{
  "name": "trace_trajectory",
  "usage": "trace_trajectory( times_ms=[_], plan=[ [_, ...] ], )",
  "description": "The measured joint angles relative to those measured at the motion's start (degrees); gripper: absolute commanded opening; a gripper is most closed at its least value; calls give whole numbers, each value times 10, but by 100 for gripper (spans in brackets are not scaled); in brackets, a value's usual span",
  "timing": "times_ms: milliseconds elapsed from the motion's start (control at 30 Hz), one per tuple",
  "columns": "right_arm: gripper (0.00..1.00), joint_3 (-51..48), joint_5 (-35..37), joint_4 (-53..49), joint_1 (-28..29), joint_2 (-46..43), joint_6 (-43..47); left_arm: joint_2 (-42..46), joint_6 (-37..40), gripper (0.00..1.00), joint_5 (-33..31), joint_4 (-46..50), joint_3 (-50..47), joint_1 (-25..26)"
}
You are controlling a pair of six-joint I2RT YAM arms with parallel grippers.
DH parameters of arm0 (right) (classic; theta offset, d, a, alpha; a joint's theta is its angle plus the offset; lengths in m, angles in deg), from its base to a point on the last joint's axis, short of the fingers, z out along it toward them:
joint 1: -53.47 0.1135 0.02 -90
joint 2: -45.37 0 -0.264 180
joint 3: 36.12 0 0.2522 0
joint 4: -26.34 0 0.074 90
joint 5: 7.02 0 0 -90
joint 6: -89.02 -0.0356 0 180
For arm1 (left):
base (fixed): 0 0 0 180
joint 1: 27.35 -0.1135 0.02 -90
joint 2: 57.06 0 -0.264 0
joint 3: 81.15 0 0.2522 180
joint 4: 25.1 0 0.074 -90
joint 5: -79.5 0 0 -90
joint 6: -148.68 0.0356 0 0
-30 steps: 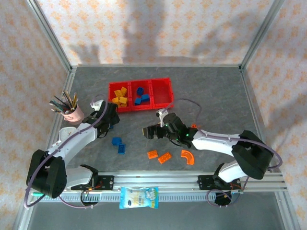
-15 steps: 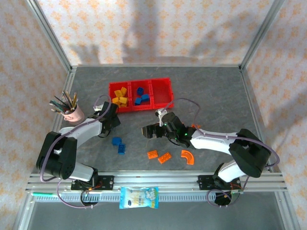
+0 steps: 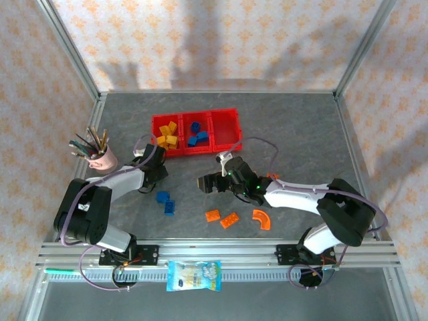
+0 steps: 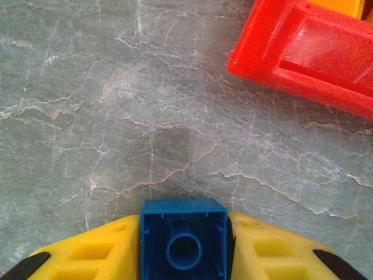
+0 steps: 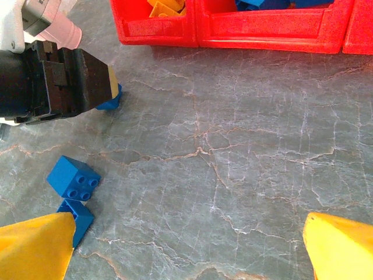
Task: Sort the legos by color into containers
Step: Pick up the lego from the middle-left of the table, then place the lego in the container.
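**Non-task items on the table**

Grey marble-look table (image 3: 301, 134). Pink pen cup (image 3: 102, 158) stands upright nr the left edge, abt midway front-to-back, stuffed w/ pens and brushes (image 3: 90, 142) fanning up and left. Blue-and-white snack packet (image 3: 194, 275) lies flat on the aluminium rail (image 3: 234, 249) at the near edge, slightly left of centre. Thin green stick (image 3: 59, 271) lies at the near-left corner. Metal frame posts (image 3: 67, 47) rise from the far corners; floral wallpaper (image 3: 221, 40) behind.

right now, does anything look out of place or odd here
A snack packet lies on the front rail, apart from the sorting, and looks stray. Nothing looks spilled or damaged.
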Motion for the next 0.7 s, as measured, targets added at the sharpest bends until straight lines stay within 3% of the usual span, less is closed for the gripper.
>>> trace_trajectory(
  times_ms=[200,400,700],
  plan=[
    [100,6,0,-7,0,0,0,16,4,32,4,9,0,0],
    [100,19,-1,-17,-3,-20,0,100,4,33,3,46,5,8],
    [100,29,2,-31,-46,-63,-4,130,10,33,-4,113,134,86]
  ],
)
